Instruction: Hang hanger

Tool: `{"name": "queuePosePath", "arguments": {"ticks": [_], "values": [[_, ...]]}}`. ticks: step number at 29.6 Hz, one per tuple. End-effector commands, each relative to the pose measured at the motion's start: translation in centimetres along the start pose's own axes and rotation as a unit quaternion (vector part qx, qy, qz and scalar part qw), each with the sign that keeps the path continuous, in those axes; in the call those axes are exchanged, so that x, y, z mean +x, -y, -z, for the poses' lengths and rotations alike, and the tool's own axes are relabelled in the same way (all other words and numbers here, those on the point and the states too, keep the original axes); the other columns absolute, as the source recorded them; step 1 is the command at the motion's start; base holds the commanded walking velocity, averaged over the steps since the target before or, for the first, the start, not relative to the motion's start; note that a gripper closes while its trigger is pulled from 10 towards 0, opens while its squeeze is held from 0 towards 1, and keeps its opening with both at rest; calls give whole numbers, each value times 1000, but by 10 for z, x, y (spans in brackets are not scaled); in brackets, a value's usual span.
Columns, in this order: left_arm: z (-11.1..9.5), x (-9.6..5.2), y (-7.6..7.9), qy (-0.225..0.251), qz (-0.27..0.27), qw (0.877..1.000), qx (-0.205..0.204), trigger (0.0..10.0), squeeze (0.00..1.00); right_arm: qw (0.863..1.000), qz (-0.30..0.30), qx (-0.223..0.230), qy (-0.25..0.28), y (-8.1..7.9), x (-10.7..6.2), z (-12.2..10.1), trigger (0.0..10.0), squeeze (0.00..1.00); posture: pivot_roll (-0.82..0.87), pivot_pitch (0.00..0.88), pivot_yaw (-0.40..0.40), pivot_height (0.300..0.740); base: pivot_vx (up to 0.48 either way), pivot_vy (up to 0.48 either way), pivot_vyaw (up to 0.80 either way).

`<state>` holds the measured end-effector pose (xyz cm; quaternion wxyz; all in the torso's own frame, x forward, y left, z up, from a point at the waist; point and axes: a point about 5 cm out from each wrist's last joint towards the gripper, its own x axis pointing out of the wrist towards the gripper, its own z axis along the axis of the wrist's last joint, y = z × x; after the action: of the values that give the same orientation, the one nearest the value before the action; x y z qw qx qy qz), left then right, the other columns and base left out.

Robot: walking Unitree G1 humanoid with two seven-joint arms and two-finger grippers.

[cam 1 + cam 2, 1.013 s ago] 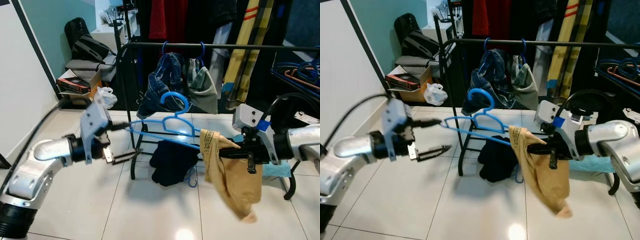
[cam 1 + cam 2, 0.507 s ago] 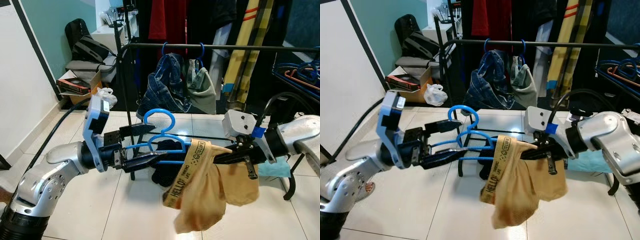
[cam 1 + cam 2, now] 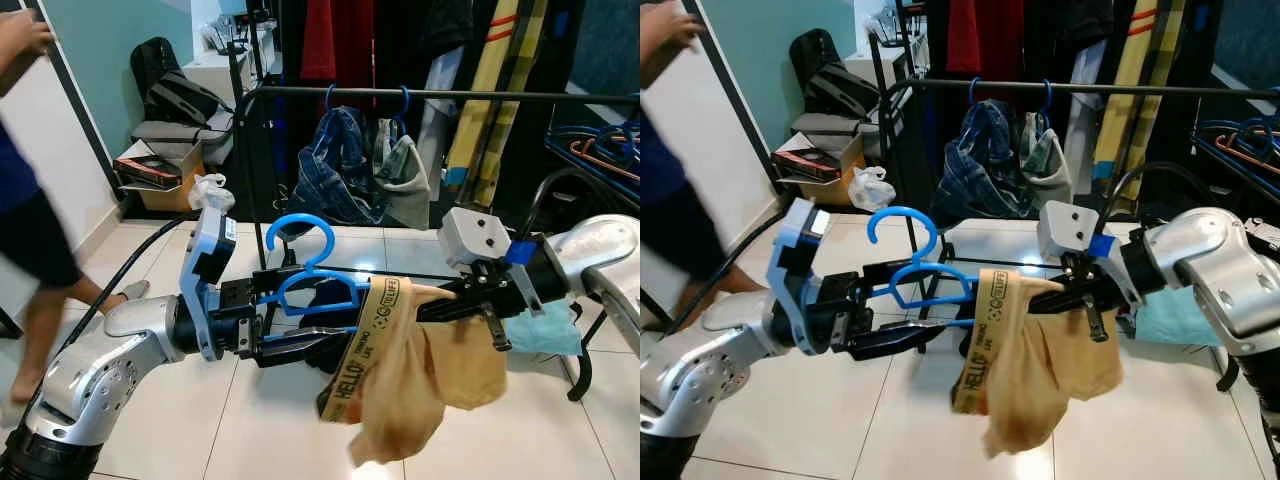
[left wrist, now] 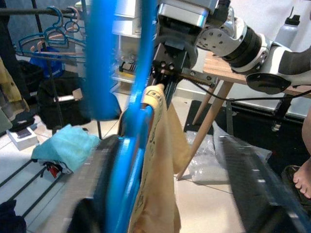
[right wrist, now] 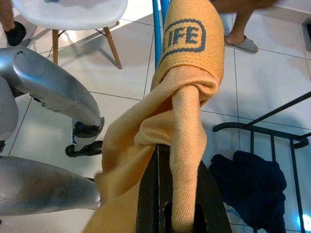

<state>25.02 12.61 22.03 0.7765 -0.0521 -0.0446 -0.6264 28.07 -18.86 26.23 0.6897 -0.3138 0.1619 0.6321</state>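
A blue plastic hanger point(image 3: 298, 217) hangs level in front of me, hook up. My left gripper point(image 3: 322, 305) is open, its two fingers straddling the hanger's body; in the left wrist view the hanger point(image 4: 131, 97) lies against one finger. A tan garment point(image 3: 410, 390) with a printed waistband is draped over the hanger's right end. My right gripper point(image 3: 428, 310) is shut on that garment point(image 5: 189, 58) beside the hanger. Behind stands the black clothes rail point(image 3: 480, 96) with two blue hangers carrying denim and grey clothes.
A person point(image 3: 30, 210) walks at the far left, close to my left arm. A dark garment point(image 5: 252, 179) lies on the rack's low bars. A teal cloth point(image 3: 548, 333) sits at the right. Boxes and a white bag stand at the back left.
My left gripper has come in from the left until its fingers straddle the hanger. The tan garment now lies further onto the hanger. A person has stepped in at the left.
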Motion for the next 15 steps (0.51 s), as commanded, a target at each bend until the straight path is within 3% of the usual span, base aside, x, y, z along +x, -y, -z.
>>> {"name": "queuePosePath", "arguments": {"ticks": [1, 15], "values": [[5, -3, 2, -30, 3, 999, -9, 0, 0, 1000, -9, -16, 15, 2, 0, -8, 0, 0, -113, 0, 43, 740, 0, 0, 0], [11, -5, 1, -60, -1, 998, -4, 0, 0, 999, -14, -20, 35, 2, -1, -14, 0, 0, -113, 0, 45, 740, 0, 0, 0]]}}
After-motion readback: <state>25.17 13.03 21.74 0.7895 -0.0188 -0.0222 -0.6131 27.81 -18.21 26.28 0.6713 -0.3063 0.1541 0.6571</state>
